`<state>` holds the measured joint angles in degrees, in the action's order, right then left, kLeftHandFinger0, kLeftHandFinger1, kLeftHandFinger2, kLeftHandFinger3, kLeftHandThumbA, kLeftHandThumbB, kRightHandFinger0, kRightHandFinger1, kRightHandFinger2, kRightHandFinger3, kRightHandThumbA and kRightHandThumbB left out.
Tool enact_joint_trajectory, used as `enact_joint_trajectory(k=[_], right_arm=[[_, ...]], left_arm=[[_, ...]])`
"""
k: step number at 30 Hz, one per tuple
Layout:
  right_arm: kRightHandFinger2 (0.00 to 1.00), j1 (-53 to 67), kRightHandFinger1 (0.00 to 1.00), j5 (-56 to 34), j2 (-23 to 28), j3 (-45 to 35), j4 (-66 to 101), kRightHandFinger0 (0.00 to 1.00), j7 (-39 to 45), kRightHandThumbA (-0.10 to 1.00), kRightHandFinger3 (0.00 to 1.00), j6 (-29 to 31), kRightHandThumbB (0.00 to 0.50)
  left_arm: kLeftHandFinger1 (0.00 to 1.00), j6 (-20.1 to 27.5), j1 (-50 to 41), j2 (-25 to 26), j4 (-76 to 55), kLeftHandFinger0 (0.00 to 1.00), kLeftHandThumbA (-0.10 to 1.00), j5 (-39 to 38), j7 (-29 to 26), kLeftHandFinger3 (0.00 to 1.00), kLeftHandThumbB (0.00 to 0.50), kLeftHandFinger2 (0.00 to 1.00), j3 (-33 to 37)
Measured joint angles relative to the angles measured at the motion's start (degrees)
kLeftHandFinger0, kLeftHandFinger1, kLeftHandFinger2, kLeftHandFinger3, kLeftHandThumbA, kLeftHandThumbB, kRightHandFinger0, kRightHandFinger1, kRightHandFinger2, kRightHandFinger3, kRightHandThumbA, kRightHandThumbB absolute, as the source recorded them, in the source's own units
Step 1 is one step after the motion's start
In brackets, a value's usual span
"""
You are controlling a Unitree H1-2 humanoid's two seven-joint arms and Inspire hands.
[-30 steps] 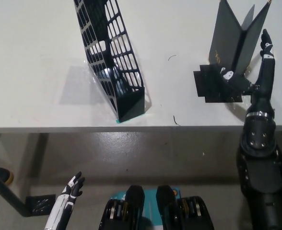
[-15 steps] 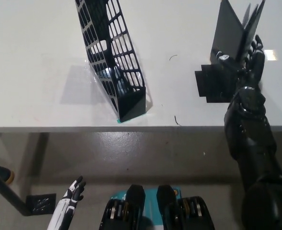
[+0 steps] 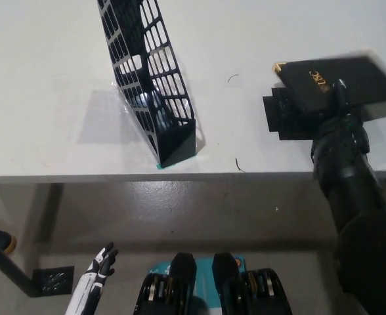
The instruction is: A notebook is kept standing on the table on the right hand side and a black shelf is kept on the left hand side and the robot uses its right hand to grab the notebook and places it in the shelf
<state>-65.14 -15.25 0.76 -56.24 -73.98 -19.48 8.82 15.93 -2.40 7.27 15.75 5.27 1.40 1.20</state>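
My right hand (image 3: 337, 111) grips the black notebook (image 3: 341, 77), tilted flat above the table's (image 3: 48, 79) right side; blur smears its far edge and hides my fingers. The black shelf (image 3: 150, 79) stands left of it, top cut off. My left hand (image 3: 100, 264) hangs low, fingers apart.

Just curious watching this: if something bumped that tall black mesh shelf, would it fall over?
Probably fairly easily: the shelf stands tall on a narrow base and already leans. Its open lattice walls suggest it is light, so on the smooth table it might slide first.
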Motion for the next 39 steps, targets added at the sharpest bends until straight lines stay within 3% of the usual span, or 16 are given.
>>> enact_joint_trajectory(k=[1, 5, 6, 7, 9, 10, 13, 14, 15, 16, 18, 22, 26, 28, 33, 39], right_arm=[[0.52, -0.3, 0.01, -1.0, -0.1, -0.3, -0.1, 0.0, 0.2, -0.1, 0.83, 0.2, 0.049], [0.6, -2.9, 0.05, -4.3, -1.4, 0.6, 0.0, 0.0, 1.2, -0.1, 0.99, 2.4, 0.045], [0.61, -3.7, 0.07, -4.9, -1.7, 1.3, 0.1, 0.0, 1.6, -0.1, 0.89, 2.9, 0.047], [0.63, -4.2, 0.09, -5.4, -1.8, 2.4, 0.3, 0.0, 1.8, -0.1, 0.87, 3.5, 0.054], [0.58, -4.6, 0.07, -5.7, -2.1, 4.9, 1.3, 0.0, 2.1, -0.1, 0.65, 4.4, 0.077], [0.58, -4.5, 0.06, -5.7, -2.4, 6.5, 2.1, 0.0, 2.1, -0.1, 0.6, 4.7, 0.069], [0.65, -3.0, 0.16, -5.2, -3.8, 12.3, 8.6, 0.0, 2.1, -0.1, 0.68, 5.5, 0.049], [0.51, -2.1, 0.07, -4.7, -4.3, 14.6, 11.3, 0.0, 2.1, -0.1, 0.54, 5.7, 0.103], [0.6, -1.3, 0.12, -4.0, -4.7, 16.3, 13.5, 0.0, 2.0, -0.1, 0.65, 5.8, 0.071], [0.62, -0.6, 0.16, -3.4, -4.9, 17.6, 15.2, 0.0, 1.9, -0.1, 0.74, 5.8, 0.091], [0.6, 1.5, 0.17, -2.1, -5.5, 20.5, 19.4, 0.0, 1.8, -0.1, 0.78, 5.8, 0.095], [0.58, 7.3, 0.16, 1.3, -6.2, 25.7, 28.2, 0.0, 1.3, -0.1, 0.77, 5.7, 0.087], [0.71, 12.7, 0.25, 4.8, -7.1, 29.4, 35.4, 0.0, 0.9, -0.1, 0.8, 5.2, 0.088], [0.72, 15.2, 0.25, 6.5, -7.4, 31.0, 38.7, 0.0, 0.6, -0.1, 0.81, 4.9, 0.085], [0.6, 19.8, 0.12, 11.6, -7.9, 35.5, 46.5, 0.0, 0.1, -0.1, 0.78, 3.9, 0.079], [0.59, 22.6, 0.09, 17.7, -8.1, 41.1, 54.6, 0.0, 0.1, -0.1, 0.78, 3.2, 0.094]], left_arm=[[1.0, 0.0, 0.0, 0.0, 0.0, 1.0, 1.0, 0.0, 0.0, 1.0, 0.174, 1.0, 0.0], [1.0, 0.0, 0.0, 0.0, -0.3, 1.0, 1.0, 0.3, 0.0, 1.0, 0.159, 1.0, 0.2], [1.0, 0.0, 0.0, 0.1, -0.5, 1.0, 1.0, 0.3, 0.0, 1.0, 0.161, 1.0, 0.3], [1.0, 0.0, 0.1, 0.1, -0.6, 1.0, 1.0, 0.3, 0.0, 1.0, 0.161, 1.0, 0.4], [1.0, 0.0, 0.1, 0.2, -0.8, 1.0, 1.0, 0.5, 0.0, 1.0, 0.159, 1.0, 0.6], [1.0, 0.0, 0.0, 0.3, -1.0, 1.0, 1.0, 0.6, 0.0, 1.0, 0.16, 1.0, 0.6], [1.0, 0.0, -0.1, 0.4, -1.0, 1.0, 1.0, 0.9, 0.0, 1.0, 0.162, 1.0, 0.6], [1.0, 0.0, -0.1, 0.4, -1.0, 1.0, 1.0, 1.0, 0.0, 1.0, 0.16, 1.0, 0.6], [1.0, 0.0, 0.0, 0.4, -1.0, 1.0, 1.0, 1.0, 0.0, 1.0, 0.158, 1.0, 0.6], [1.0, 0.0, 0.0, 0.4, -1.0, 1.0, 1.0, 1.0, 0.0, 1.0, 0.159, 1.0, 0.7], [1.0, -0.1, 0.0, 0.4, -0.9, 1.0, 1.0, 1.0, 0.0, 1.0, 0.17, 1.0, 0.7], [1.0, -0.1, 0.0, 0.4, -0.7, 1.0, 1.0, 1.1, 0.0, 1.0, 0.167, 1.0, 0.8], [1.0, -0.1, 0.0, 0.4, -0.2, 1.0, 1.0, 1.1, 0.0, 1.0, 0.161, 1.0, 1.0], [1.0, -0.1, 0.0, 0.4, 0.0, 1.0, 1.0, 1.1, 0.0, 1.0, 0.163, 1.0, 1.1], [1.0, -0.1, 0.0, 0.4, 0.1, 1.0, 1.0, 1.1, 0.0, 1.0, 0.167, 1.0, 1.2], [1.0, -0.1, -0.1, 0.4, 0.1, 1.0, 1.0, 1.1, 0.0, 1.0, 0.163, 1.0, 1.3]])
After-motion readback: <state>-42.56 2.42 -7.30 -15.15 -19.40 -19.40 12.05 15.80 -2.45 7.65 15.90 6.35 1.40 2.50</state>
